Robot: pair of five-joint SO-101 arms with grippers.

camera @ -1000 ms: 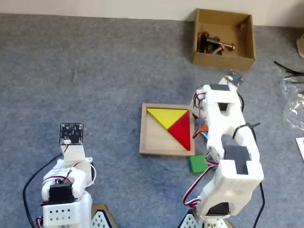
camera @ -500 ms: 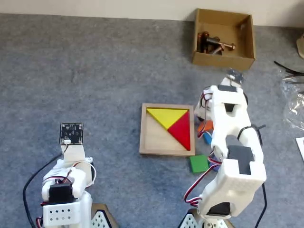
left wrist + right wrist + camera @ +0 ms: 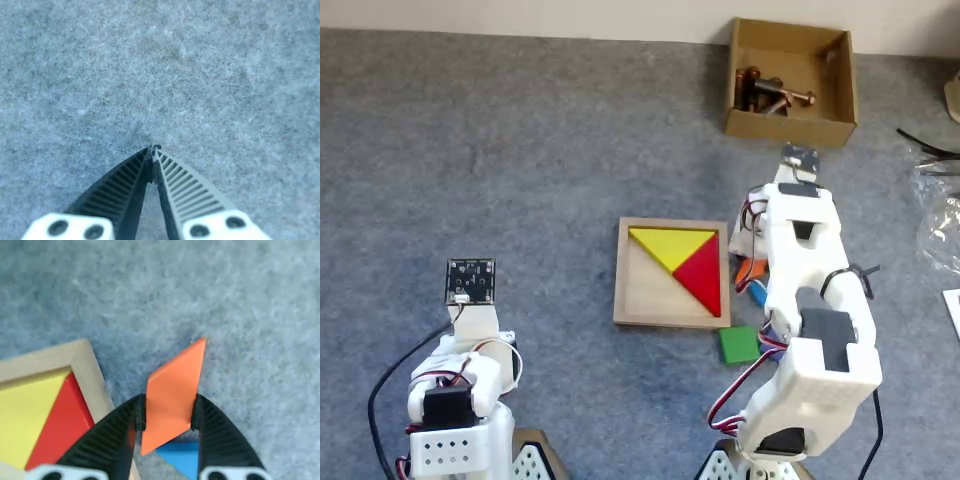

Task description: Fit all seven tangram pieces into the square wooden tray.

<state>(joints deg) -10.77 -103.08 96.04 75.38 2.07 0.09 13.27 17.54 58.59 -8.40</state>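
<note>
The right gripper (image 3: 167, 410) is clamped on the orange parallelogram (image 3: 174, 390), one finger on each long edge. The piece hangs over the grey carpet, just outside the tray's corner. Whether it is lifted off the carpet I cannot tell. A blue piece (image 3: 177, 457) sits just beside it, towards the wrist.

In the high view, the orange parallelogram (image 3: 750, 270) and the blue piece (image 3: 757, 291) peek out from under the right arm at about 3 o'clock of the square wooden tray (image 3: 650, 300). Inside the tray, the yellow triangle (image 3: 670, 245) fills the 12 o'clock side and the red triangle (image 3: 703, 275) the 3 o'clock side, touching along one edge. The green square (image 3: 738, 344) lies outside at 5 o'clock.

Over the last second the right arm has shifted a little towards 3 o'clock and stretched towards 12, while the orange piece has barely moved. I read this as the grasp being secured. The carry into the tray's bare wooden half is not yet begun, and five pieces remain.

The left gripper (image 3: 151, 155) is pressed together on nothing, over bare carpet at the tray's 8 o'clock. A cardboard box (image 3: 785, 128) sits at 1 o'clock.
</note>
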